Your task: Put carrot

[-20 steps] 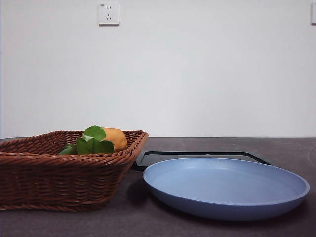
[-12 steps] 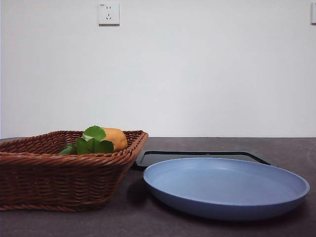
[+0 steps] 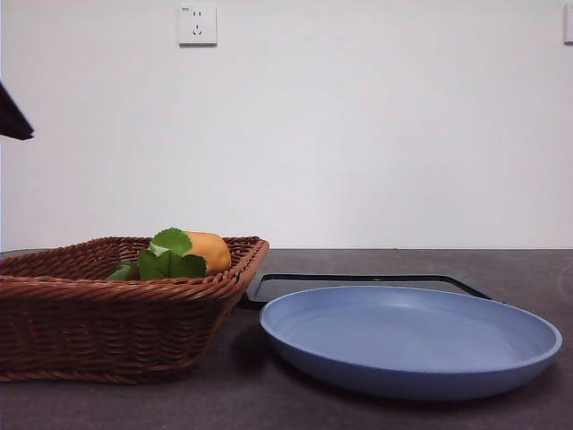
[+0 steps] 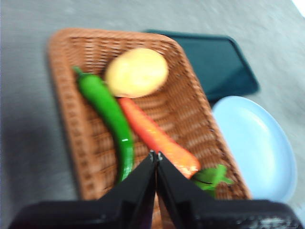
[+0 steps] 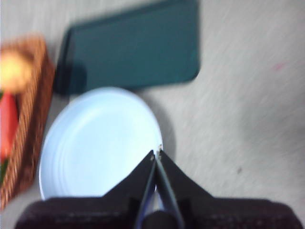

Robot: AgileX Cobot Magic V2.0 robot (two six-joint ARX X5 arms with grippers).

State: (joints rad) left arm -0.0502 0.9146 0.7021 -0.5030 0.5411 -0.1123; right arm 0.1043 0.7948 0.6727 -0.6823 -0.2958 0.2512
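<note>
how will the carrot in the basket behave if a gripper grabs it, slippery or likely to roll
The carrot looks smooth and tapered, so closed jaws may slide toward its thin end. Its round body could roll, though the green pepper lying beside it in the basket may check that. Its leaves probably flex.

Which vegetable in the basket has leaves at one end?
The carrot: red-orange, tapered, green leaves at its thick end. The green chili pepper and potato have none.

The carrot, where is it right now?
The carrot lies in the wicker basket, beside the green pepper, under the left gripper.
</note>
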